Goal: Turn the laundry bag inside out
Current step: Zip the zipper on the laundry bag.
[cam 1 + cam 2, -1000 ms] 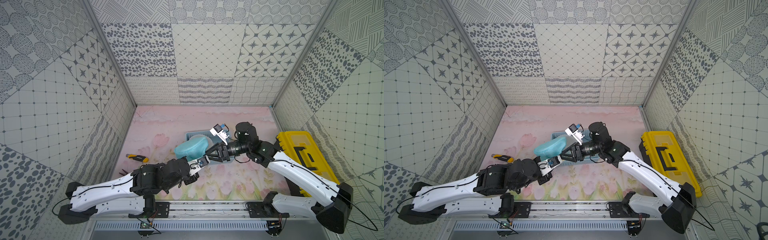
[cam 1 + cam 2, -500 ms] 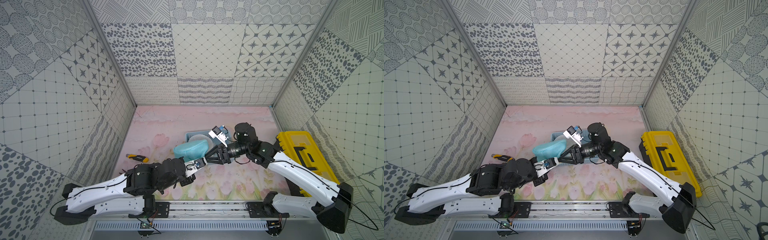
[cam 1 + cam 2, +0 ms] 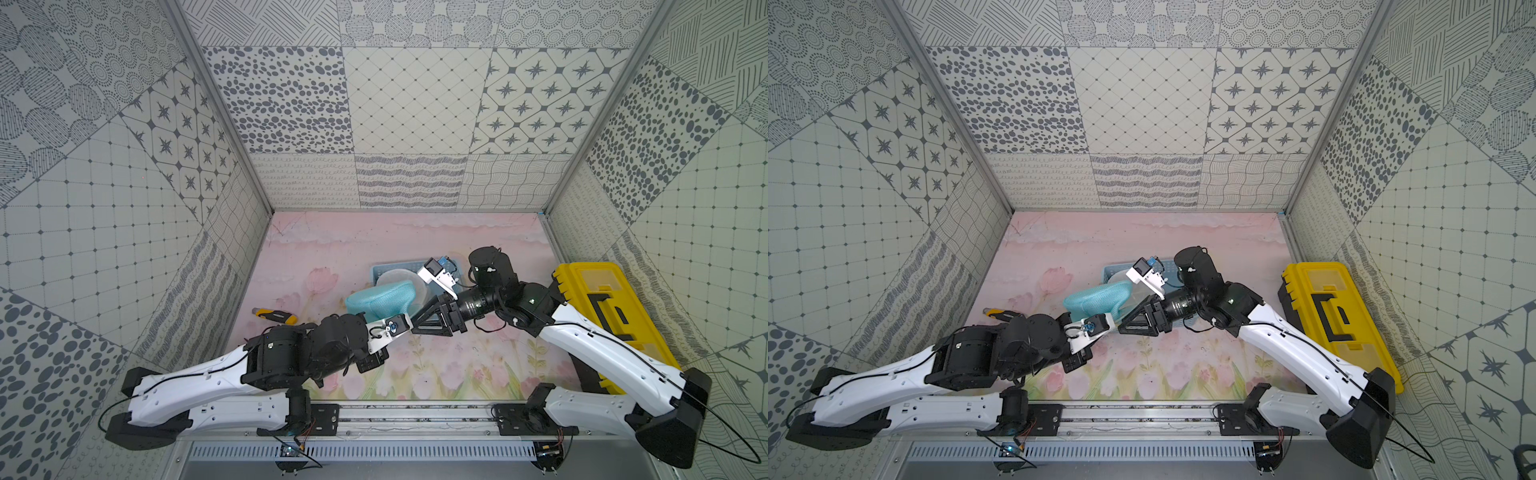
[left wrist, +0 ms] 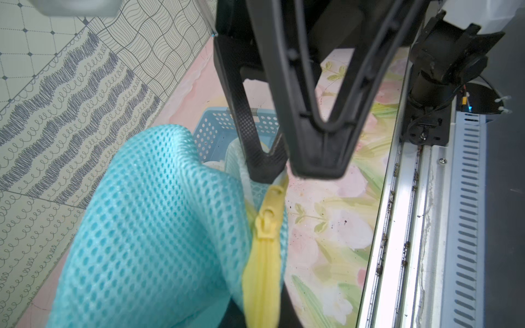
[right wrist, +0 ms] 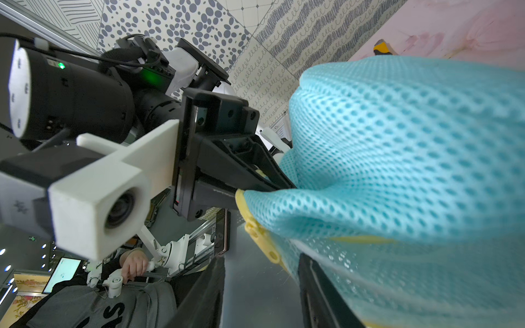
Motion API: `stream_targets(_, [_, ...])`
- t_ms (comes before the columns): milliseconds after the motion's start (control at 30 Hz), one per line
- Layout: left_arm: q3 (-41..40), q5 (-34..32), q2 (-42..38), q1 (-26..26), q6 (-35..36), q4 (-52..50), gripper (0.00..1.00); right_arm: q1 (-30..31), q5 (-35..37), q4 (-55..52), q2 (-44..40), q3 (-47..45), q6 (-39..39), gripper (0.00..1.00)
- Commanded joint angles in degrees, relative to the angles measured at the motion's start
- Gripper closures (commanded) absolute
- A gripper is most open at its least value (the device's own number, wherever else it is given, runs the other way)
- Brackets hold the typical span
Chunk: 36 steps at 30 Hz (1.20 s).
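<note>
The laundry bag [image 3: 380,301] [image 3: 1096,301] is teal mesh with a yellow zipper [image 4: 267,227], held off the mat at mid-table. My left gripper [image 5: 287,186] is shut on its zipper edge; in the left wrist view, that gripper [image 4: 262,321] shows only as dark shapes under the zipper. From the opposite side, my right gripper [image 3: 413,324] [image 3: 1121,326] [image 4: 287,170] meets the same edge. In the right wrist view its fingers [image 5: 318,284] stand apart. Mesh [image 5: 412,156] drapes over one of them, and the zipper runs into the gap.
A blue perforated basket [image 3: 395,268] holding something pale stands just behind the bag. A yellow toolbox [image 3: 611,316] lies along the right wall. A yellow-and-black utility knife [image 3: 276,316] lies on the mat at the left. The metal rail [image 3: 415,415] runs along the front.
My left arm has drawn back a little toward the front left, with the bag edge still in its grip. The right gripper stays at the bag's zipper edge.
</note>
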Motion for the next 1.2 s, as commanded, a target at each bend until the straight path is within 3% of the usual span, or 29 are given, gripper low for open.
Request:
stream_targets(0, [2.02,3.53,0.40,-0.10,-1.79,1.69,1.00,0.14,-0.31,-3.05,0.34,1.65,-2.35,0.53])
stream_targets(200, [2.93,4.05,0.43,-0.07,-2.07,1.75,1.00,-0.16,-0.96,-4.32,1.96,3.48,-3.28,0.53])
stream_targets(500, [3.21,3.94,2.50,-0.11,-2.59,2.15,1.00,1.04,0.54,-5.04,3.81,5.60,-4.24,0.62])
stream_targets(1033, [5.01,3.18,4.56,-0.13,-4.05,-1.48,1.00,1.71,4.77,-7.23,3.74,8.13,-5.52,0.89])
stream_targets(1167, [5.08,2.88,4.47,-0.06,-4.68,-2.48,1.00,1.66,4.96,-7.10,3.61,8.26,-5.39,0.89])
